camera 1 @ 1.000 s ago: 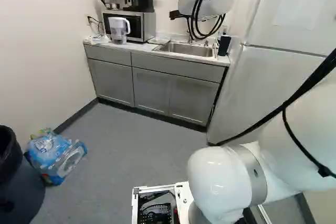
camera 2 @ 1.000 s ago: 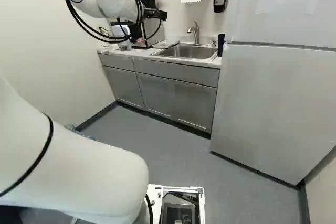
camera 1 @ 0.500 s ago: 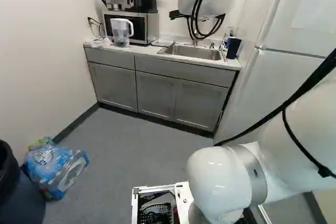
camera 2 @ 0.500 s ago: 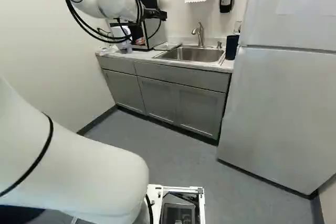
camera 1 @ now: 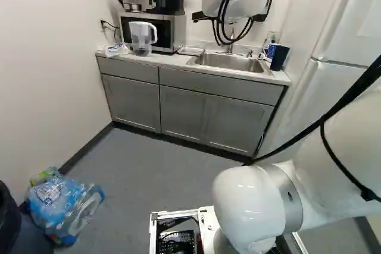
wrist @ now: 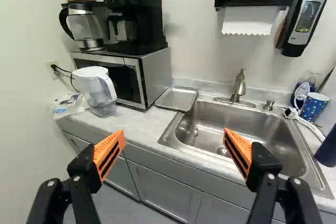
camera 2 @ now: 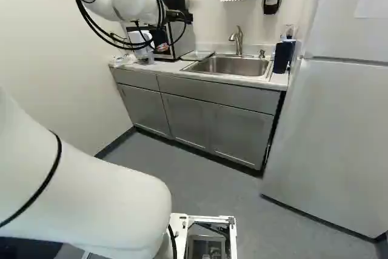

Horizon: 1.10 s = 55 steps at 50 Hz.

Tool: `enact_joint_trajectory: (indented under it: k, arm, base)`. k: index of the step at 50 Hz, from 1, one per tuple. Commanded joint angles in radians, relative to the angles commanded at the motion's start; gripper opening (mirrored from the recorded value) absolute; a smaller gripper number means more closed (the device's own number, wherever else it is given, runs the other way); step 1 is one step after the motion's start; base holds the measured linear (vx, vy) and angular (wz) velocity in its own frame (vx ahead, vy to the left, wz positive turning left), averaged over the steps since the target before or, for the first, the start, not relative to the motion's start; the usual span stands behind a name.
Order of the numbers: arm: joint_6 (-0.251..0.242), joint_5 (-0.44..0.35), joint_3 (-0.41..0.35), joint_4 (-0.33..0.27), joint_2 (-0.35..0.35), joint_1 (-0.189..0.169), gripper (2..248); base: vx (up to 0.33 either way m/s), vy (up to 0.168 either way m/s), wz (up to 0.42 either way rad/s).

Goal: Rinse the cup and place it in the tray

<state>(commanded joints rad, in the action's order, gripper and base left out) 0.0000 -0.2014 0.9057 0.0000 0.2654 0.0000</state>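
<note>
Facing the sink (wrist: 239,139) from above the near edge of the bench (wrist: 137,125), the hand (camera 2: 162,47) is mostly hidden by the arm in the right base view. In the wrist view, the hand (wrist: 173,135) has its two fingers spread wide, orange ribbed pads turned toward each other, with no object pinched between them.

The cup (wrist: 313,106) stands upright on the bench, beyond the fingers and beside the far corner of the sink, apart from the hand. It is a small blue mug with a pale speckled pattern, a light rim and a curved white handle. A white cord-like item (wrist: 310,126) lies just in front of it. A dark navy tumbler (wrist: 328,149), smooth and plain, stands nearer the hand on the same side of the sink.

The tray (wrist: 177,98) is a shallow rectangular metal pan with a raised rim, located between the microwave (wrist: 156,74) and the sink. The sink is a rounded rectangular basin of satin-finish metal with a circular drain; the faucet (wrist: 239,87) behind it has a matching finish. The bench top is pale and faintly mottled, over flat grey cabinet fronts (camera 1: 184,113). A clear plastic pitcher (wrist: 96,88) with a white handle stands beside the microwave.
</note>
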Motion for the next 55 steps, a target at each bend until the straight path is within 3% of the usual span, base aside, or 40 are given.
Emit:
enact_joint_trajectory:
  k: [36,55]
  arm:
    - [0.0,0.0,0.0,0.0,0.0,0.0,247]
    - [0.0,0.0,0.0,0.0,0.0,0.0,247]
  base:
    - [0.17,0.107,-0.13]
    - [0.082,-0.021,-0.166]
